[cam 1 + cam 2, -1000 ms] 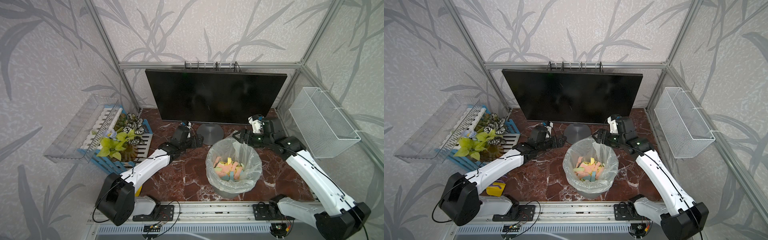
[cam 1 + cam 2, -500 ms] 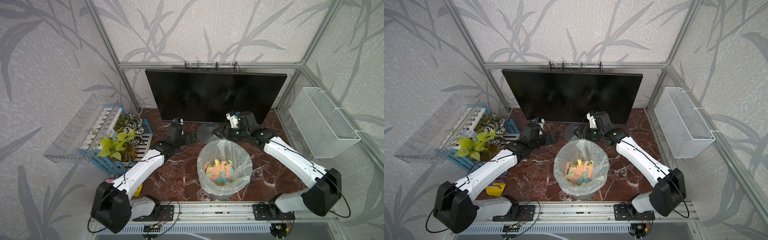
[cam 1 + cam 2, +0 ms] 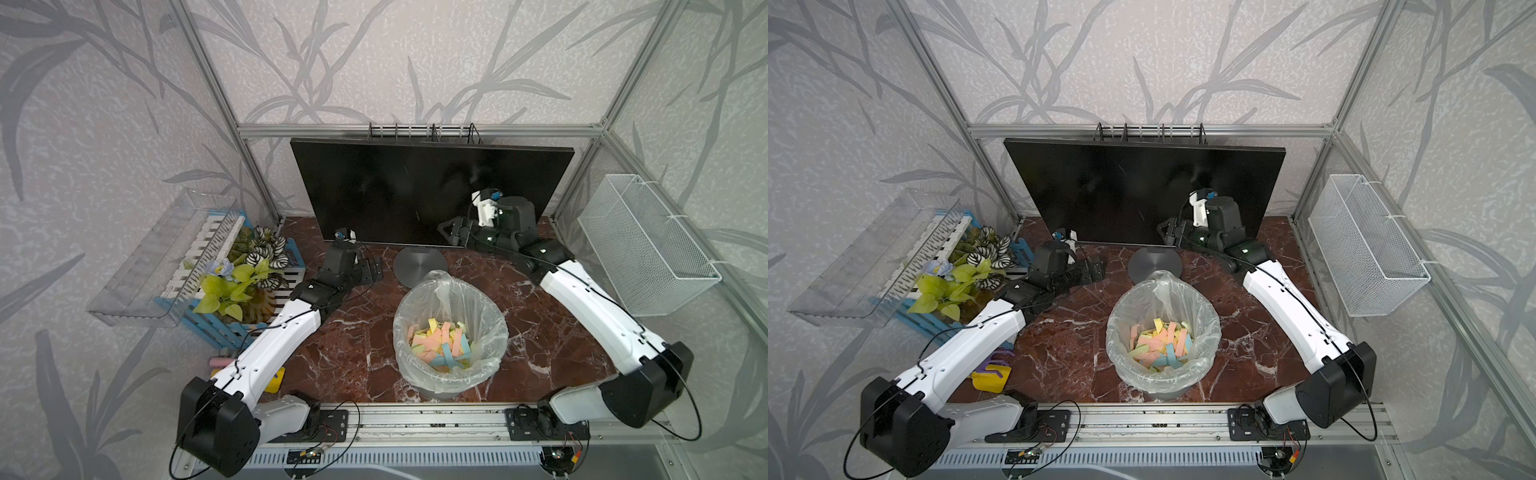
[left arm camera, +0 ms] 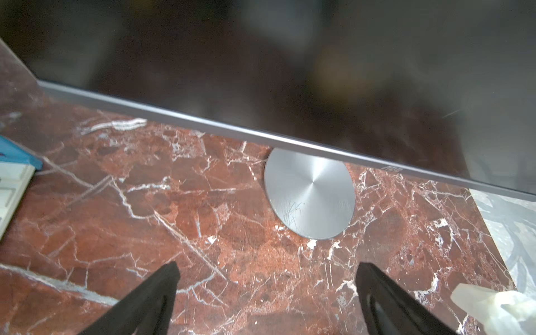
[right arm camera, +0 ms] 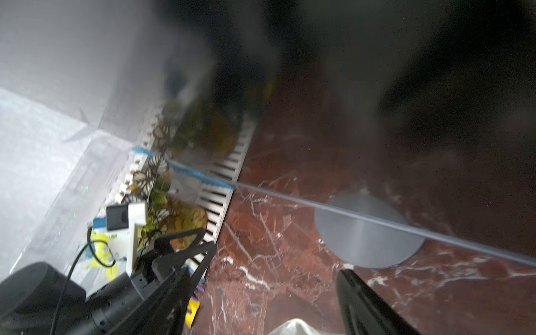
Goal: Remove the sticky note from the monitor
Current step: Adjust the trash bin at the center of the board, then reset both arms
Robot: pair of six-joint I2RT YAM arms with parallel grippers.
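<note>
Step in hand: judged to be the tail of the job, or a last check. No sticky note shows on the monitor [image 3: 415, 187] in both top views; the right arm [image 3: 582, 299] hides a small patch of the screen's lower right, so I cannot rule 1 out there. The monitor stands at the back of the tabletop [image 3: 357, 332] on its round base [image 3: 419, 266], screen dark.

Left jaws: apart, empty, well above the tabletop before the screen's lower left corner. Right jaws: apart in the wrist view, nothing between them, near the screen's lower right.

The bin [image 3: 405, 328], lined with a clear bag, sits just in front of the base; many coloured notes [image 3: 440, 343] lie in it.

Next move, as I judge: check the hidden patch; if bare, draw both arms clear without grazing the screen; if a note is there, pinch a free edge and peel.

Surface: red marble, white veins, glossy.

Room: framed cell, leaf-print walls; wire basket [image 3: 644, 249] on the right wall; clear tray [image 3: 166, 257] and a plant [image 3: 237, 282] in a blue crate [image 3: 212, 332] at left.
</note>
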